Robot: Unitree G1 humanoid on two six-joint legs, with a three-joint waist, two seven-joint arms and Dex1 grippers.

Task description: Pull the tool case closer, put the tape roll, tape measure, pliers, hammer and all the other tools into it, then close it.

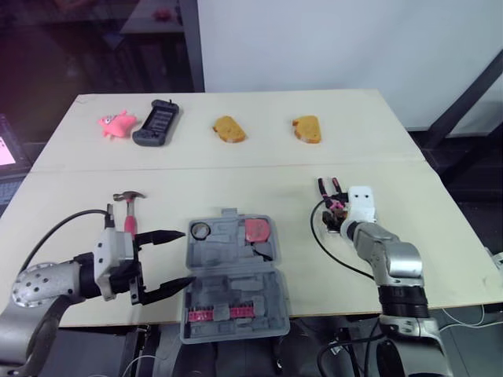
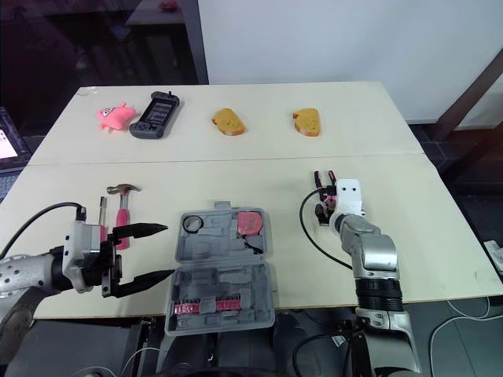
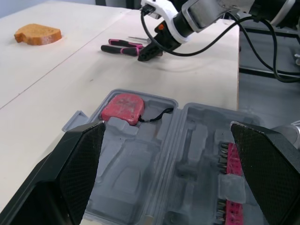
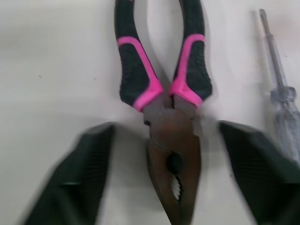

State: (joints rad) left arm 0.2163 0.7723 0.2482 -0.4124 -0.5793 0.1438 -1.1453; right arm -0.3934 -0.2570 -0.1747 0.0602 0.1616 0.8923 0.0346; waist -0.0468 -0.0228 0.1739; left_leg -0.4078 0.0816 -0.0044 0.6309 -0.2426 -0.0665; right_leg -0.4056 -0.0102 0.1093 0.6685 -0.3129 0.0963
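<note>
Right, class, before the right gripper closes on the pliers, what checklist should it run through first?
1. Jaws of the right gripper open: ok.
2. Jaws sit either side of the pliers at the head: ok.
3. The screwdriver lies outside the jaws: ok.
4. The tool case is open to receive them: ok.
5. Which empty recess fits the pliers: cannot tell.

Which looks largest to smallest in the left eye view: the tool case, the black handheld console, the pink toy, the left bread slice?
1. tool case, open and nearest
2. black handheld console
3. pink toy and left bread slice look about alike; not ranked
</note>
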